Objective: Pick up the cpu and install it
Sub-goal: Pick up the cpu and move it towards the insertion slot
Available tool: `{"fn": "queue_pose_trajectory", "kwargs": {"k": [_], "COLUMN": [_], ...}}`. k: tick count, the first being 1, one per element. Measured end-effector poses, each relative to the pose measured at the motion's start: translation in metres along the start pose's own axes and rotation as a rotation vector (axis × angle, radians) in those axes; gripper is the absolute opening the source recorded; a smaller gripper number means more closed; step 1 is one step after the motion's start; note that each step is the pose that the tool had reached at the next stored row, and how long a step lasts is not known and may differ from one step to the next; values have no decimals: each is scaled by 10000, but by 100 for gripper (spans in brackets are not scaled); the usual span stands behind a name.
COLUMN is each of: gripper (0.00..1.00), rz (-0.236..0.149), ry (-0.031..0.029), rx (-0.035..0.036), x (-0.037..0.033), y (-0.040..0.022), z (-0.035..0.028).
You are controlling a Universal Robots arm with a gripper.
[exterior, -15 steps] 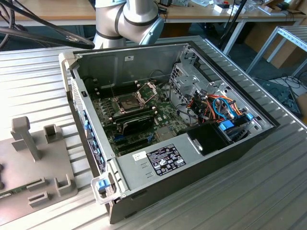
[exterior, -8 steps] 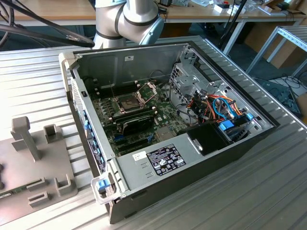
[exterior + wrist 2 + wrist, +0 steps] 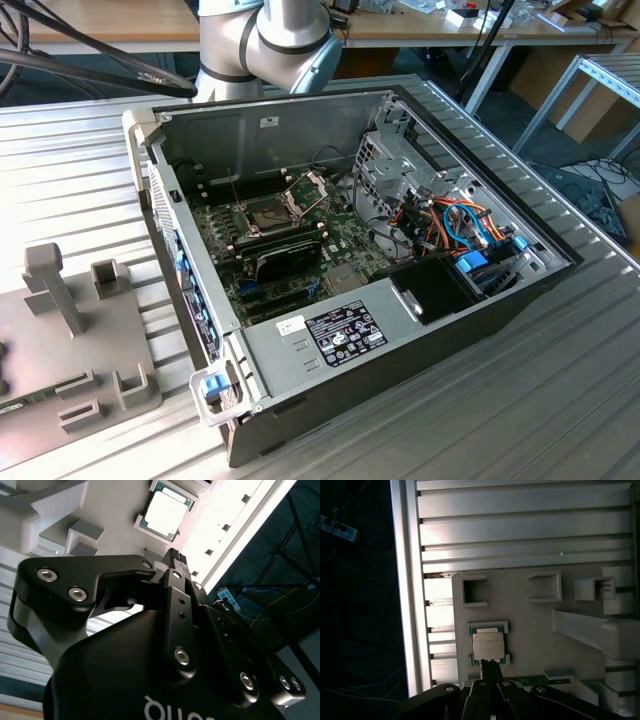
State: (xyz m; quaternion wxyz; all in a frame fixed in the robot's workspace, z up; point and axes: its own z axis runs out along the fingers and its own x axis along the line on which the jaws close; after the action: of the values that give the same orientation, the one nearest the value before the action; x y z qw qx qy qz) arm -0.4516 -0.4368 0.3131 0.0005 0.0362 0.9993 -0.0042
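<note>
Gripper (image 3: 490, 666) tips look pressed together, pinching nothing, well above cpu (image 3: 488, 645) lying in grey fixture plate (image 3: 530, 630).

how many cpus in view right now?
1. The cpu sits in a holder on the grey fixture plate, ahead of the pincer in the first wrist view. The case's open socket looks empty in the exterior view; another could be hidden.

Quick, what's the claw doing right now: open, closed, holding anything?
Claw: closed, holding nothing. Its tips are well above the cpu, which lies on the grey plate.
</note>
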Motion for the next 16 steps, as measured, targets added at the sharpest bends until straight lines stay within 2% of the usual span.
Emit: {"fn": "queue_pose_trajectory", "kwargs": {"k": [4, 6, 8, 9, 10, 16], "gripper": [11, 23, 23, 36, 42, 42], "rz": [0, 0, 0, 0, 0, 0], "ry": [0, 0, 0, 0, 0, 0], "rx": [0, 0, 0, 0, 0, 0], "x": [0, 0, 0, 0, 0, 0], "y": [0, 0, 0, 0, 0, 0], "z": [-2, -4, -5, -5, -6, -17]}}
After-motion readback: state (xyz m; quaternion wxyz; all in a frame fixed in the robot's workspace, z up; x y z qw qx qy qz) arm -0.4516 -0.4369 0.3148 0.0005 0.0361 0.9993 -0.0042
